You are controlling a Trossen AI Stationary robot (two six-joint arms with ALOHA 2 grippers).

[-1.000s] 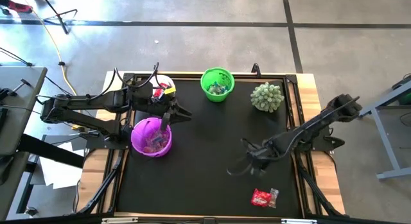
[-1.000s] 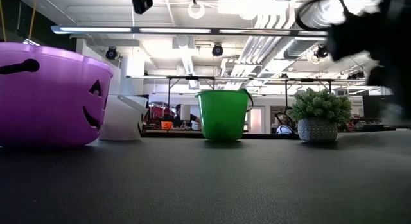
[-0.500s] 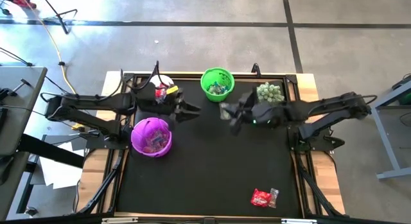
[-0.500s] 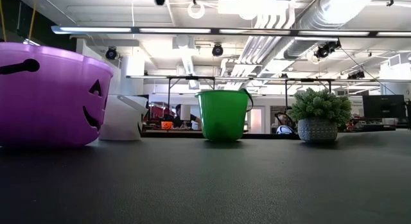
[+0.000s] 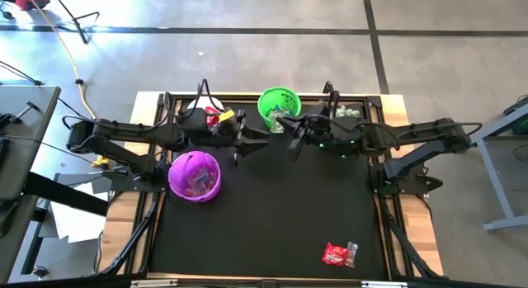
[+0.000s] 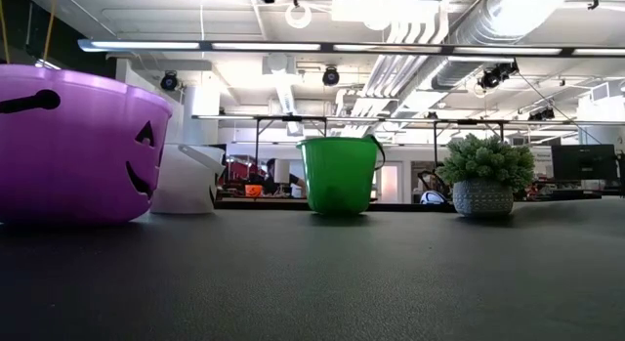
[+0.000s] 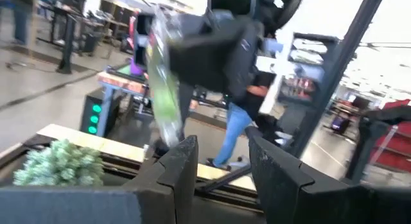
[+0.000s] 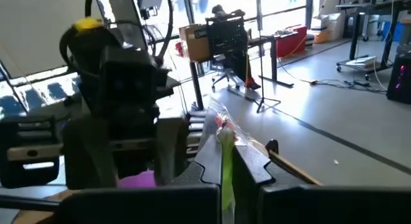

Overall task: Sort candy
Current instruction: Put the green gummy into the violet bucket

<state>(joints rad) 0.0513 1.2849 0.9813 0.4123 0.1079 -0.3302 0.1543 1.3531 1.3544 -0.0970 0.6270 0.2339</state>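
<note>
Now the right gripper [image 5: 290, 146] is seen clamped shut on a thin, shiny clear-and-green wrapped candy [image 8: 224, 147], poised at about five o'clock of the bright green plastic bucket [image 5: 279, 108]. For a clean drop, it should be carried fully over the rim before release. The left gripper [image 5: 247, 145] hangs partly open, holding nothing. Sweets are visible in the green bucket and the purple pumpkin-face bucket [image 5: 195, 175]; a red wrapped candy [image 5: 337, 255] lies at five o'clock on the black table mat [image 5: 272, 222].

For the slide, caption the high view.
Right gripper, shut on a candy, meets the open left gripper beside the green bucket.
</note>
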